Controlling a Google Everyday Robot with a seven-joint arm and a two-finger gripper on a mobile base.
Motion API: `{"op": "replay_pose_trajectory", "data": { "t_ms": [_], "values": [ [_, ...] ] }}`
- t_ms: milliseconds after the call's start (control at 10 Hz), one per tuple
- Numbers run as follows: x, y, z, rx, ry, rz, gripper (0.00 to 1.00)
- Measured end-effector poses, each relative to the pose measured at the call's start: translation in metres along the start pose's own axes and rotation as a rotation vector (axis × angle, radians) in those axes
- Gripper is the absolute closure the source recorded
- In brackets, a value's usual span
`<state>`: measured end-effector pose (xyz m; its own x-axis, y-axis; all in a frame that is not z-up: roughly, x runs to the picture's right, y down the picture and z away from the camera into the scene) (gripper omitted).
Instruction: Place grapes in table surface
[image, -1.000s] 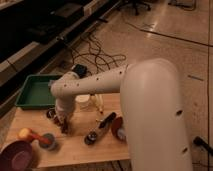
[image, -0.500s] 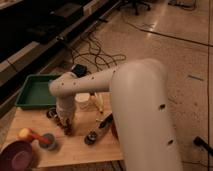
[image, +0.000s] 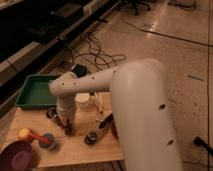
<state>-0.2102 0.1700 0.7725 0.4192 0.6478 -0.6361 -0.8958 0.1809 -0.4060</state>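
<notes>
White arm casing (image: 142, 115) fills the near right, reaching left across the table surface (image: 75, 147), a light-brown plank top. A green tray (image: 36, 92) sits at the far left edge. A purple bowl (image: 17, 157) is seen at the near left corner, with a small grey cup (image: 48, 140) and a yellow-and-red object (image: 29, 135) just beside it. The gripper (image: 66, 125) is held above the board, left of centre. The dark shape at the gripper's tip is its own fingers, part open and holding nothing.
</notes>
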Motion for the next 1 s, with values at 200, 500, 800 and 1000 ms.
{"op": "replay_pose_trajectory", "data": {
  "t_ms": [200,500,800,1000],
  "values": [
    [0.0001,-0.0002,0.0,0.0,0.0,0.0,0.81],
    [0.0001,-0.0004,0.0,0.0,0.0,0.001,0.87],
    [0.0001,-0.0008,-0.0001,0.0,0.0,0.001,0.69],
    [0.0002,-0.0008,-0.0001,0.0,0.0,0.001,0.52]
  ]
}}
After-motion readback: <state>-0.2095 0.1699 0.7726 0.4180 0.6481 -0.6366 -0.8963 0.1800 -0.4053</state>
